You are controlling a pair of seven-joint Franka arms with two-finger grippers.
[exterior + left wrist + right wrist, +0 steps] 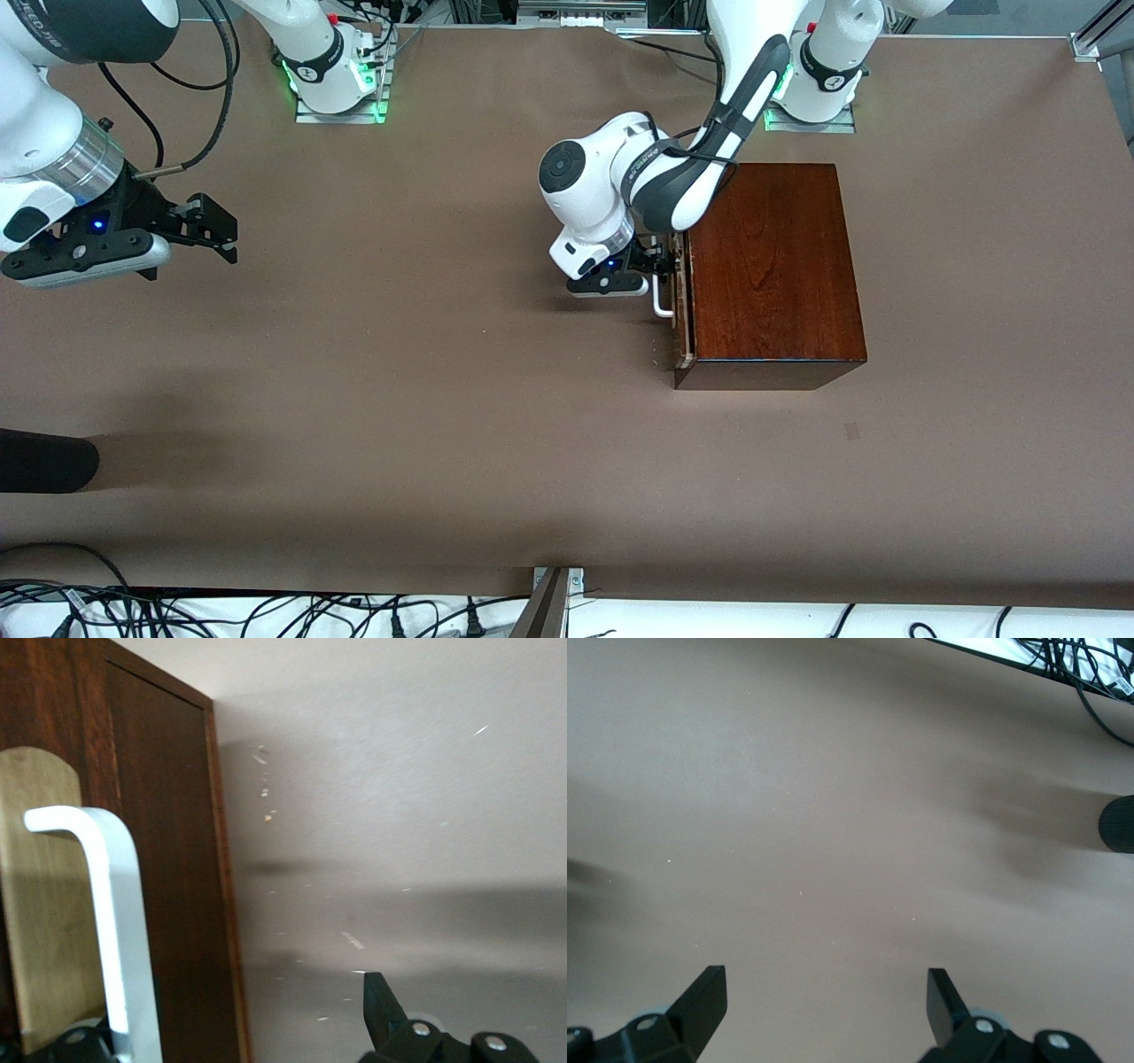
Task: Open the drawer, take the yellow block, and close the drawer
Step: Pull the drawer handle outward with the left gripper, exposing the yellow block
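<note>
The drawer (680,297) sits in a glossy reddish-brown wooden box (771,266) toward the left arm's end of the table (443,399). Its dark front carries a white bar handle (660,297), and it is pulled out only a crack, showing a strip of pale wood. The left gripper (660,259) is at the drawer's front, its jaws spread with the handle between them. The right gripper (226,232) waits above bare table, well apart from the box, jaws spread wide and empty.
</note>
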